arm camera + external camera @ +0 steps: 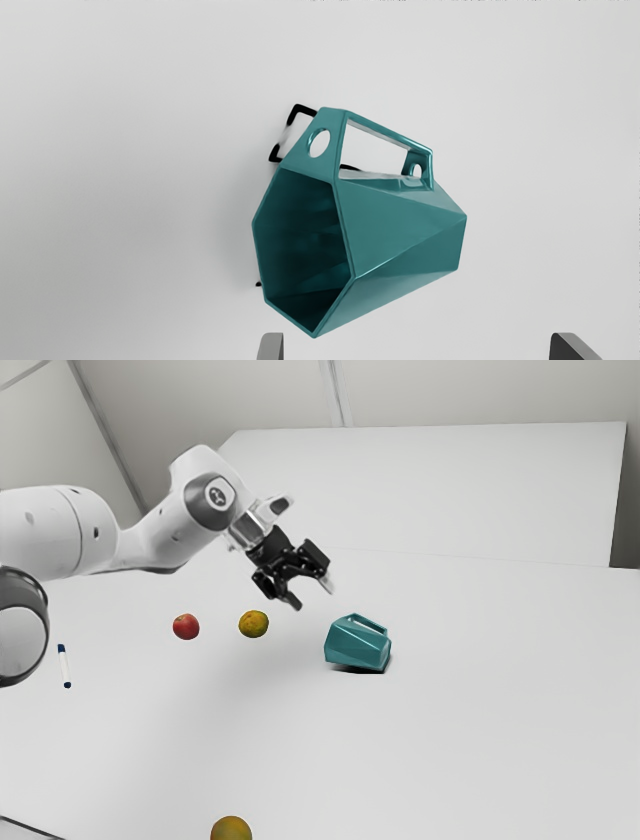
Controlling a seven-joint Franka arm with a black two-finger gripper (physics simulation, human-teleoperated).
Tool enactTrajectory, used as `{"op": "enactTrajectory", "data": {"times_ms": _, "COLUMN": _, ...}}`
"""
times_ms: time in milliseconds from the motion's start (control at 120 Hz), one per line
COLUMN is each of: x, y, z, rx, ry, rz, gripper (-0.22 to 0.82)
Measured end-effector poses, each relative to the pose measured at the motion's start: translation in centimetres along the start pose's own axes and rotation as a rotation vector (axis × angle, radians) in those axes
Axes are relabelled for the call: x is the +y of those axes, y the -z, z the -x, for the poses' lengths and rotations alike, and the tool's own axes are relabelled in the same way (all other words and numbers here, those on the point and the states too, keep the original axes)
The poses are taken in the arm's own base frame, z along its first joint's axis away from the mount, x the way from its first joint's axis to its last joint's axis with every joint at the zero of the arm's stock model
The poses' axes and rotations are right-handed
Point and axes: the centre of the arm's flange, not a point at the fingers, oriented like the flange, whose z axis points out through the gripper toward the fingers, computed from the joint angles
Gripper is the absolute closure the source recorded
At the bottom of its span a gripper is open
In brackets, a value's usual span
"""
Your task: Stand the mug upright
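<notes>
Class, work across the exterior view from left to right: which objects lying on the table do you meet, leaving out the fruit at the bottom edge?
White marker with dark blue ends → red apple → yellow-orange fruit → teal mug, on its side.

From my station, in the exterior view, I have a mottled orange fruit [254,624] nearest the jaws, a little below them and toward the exterior view's left. Just past it, farther from the jaws on that same side, I see a red apple [186,626]. Farther out still is a white marker [65,666] with dark blue ends. A second orange fruit [231,830] sits well below the jaws, cut by the view's bottom edge. All four are on the white table [480,750].
</notes>
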Motion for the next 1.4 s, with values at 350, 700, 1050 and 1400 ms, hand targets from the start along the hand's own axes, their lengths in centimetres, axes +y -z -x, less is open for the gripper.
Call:
{"op": "enactTrajectory", "data": {"times_ms": 350, "x": -3.9, "y": -5.0, "z": 0.8, "rx": 0.003, "ry": 0.020, "rz": 0.122, "gripper": 0.03}}
{"op": "enactTrajectory", "data": {"times_ms": 700, "x": -5.5, "y": -7.1, "z": 0.5, "rx": 0.061, "ry": -0.008, "rz": 0.260, "gripper": 0.03}}
{"op": "enactTrajectory", "data": {"times_ms": 1050, "x": -5.1, "y": -8.9, "z": 0.8, "rx": 0.101, "ry": -0.059, "rz": 0.371, "gripper": 0.03}}
{"op": "enactTrajectory", "data": {"times_ms": 1400, "x": -4.9, "y": -10.7, "z": 1.7, "rx": 0.142, "ry": -0.095, "rz": 0.464, "gripper": 0.33}}
